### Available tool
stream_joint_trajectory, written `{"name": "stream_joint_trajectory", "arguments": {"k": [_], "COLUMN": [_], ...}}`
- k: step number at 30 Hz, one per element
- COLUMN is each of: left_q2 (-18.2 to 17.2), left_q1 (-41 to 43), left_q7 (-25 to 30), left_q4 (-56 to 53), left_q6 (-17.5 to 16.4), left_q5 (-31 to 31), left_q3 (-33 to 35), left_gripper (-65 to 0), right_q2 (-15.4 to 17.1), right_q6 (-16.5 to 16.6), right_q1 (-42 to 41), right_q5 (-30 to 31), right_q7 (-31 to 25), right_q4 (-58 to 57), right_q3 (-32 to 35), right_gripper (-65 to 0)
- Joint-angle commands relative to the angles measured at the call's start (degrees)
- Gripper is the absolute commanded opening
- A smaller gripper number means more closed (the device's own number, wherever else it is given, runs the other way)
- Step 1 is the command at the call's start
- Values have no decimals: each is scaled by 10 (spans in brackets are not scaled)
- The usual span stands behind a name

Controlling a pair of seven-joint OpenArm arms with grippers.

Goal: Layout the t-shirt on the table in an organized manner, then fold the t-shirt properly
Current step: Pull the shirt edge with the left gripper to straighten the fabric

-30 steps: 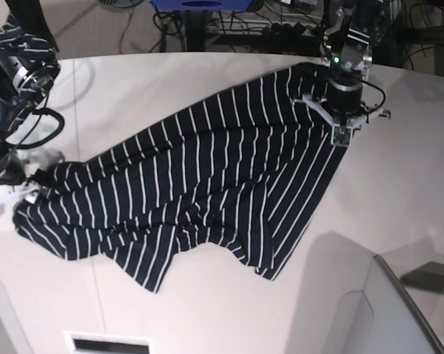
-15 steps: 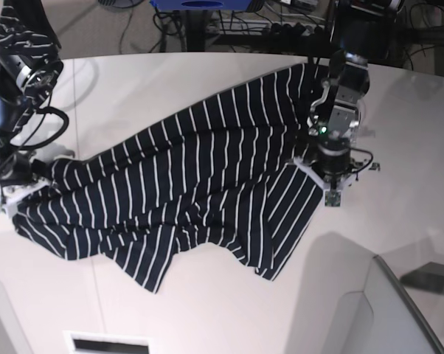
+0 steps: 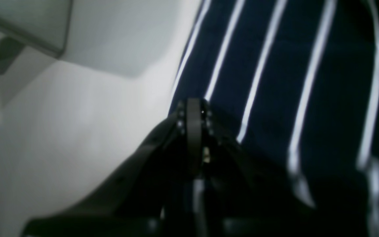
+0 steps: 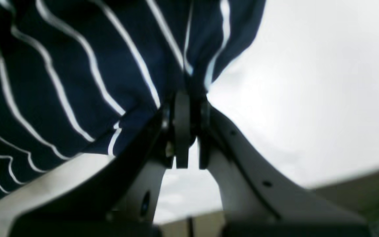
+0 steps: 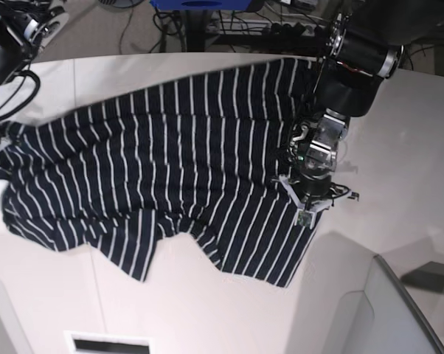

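The right hand (image 4: 189,131), newly clenched, with the left hand (image 3: 194,131) shut empty and resting on the cloth, is drawing the shirt (image 5: 170,162) flatter toward nine o'clock across the counter (image 5: 399,147), so layout is progressing.

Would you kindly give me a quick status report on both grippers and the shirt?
Left gripper shut empty, resting on dark navy white-striped cloth t-shirt. Right gripper shut on its edge. Shirt spread, wrinkled, on off-white table. Nothing in the way.
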State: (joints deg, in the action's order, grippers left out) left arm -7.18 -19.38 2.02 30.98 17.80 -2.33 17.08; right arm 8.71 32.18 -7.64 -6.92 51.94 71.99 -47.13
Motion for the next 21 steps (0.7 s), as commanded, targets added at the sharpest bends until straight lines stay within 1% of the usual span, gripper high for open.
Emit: {"name": "stream_joint_trajectory", "arguments": {"k": [1,4,9,11,12,13,16,19,20,21], "left_q2": [-6,-16,-23,-38,-41,-42,-44,-46,-46,-46], "left_q1": [0,1,2,1,1,0,-13,-26,-28,-36], "left_q7": [-33,-28,-15,-12,-12,-12,-12,-12,-12,-12], "left_q4": [-8,-9,-10,-10,-8,-7,-8,-10,-10,-10], "left_q6": [-8,-8,-8,-8,-8,-8,-8,-8,-8,-8], "left_q5": [11,11,11,14,15,15,12,15,12,11], "left_q3": [-1,-1,-1,-1,-1,-1,-2,-2,-2,-2], "left_gripper": [-650,-650,-650,-650,-650,-650,-650,-650,-650,-650], "right_q2": [7,7,7,6,-4,-10,-19,-47,-53,-57], "right_q6": [3,3,3,3,3,3,2,-2,-8,-26], "right_q1": [-1,20,22,32,36,40,57,67,67,67], "right_q5": [8,8,8,8,8,8,6,5,5,5], "right_q7": [1,33,94,104,103,102,124,153,162,171], "right_q4": [24,56,65,74,81,90,132,193,210,221], "right_q3": [1,2,2,2,6,18,70,125,134,142], "right_gripper": [-650,-650,-650,-650,-650,-650,-650,-650,-650,-650]}}
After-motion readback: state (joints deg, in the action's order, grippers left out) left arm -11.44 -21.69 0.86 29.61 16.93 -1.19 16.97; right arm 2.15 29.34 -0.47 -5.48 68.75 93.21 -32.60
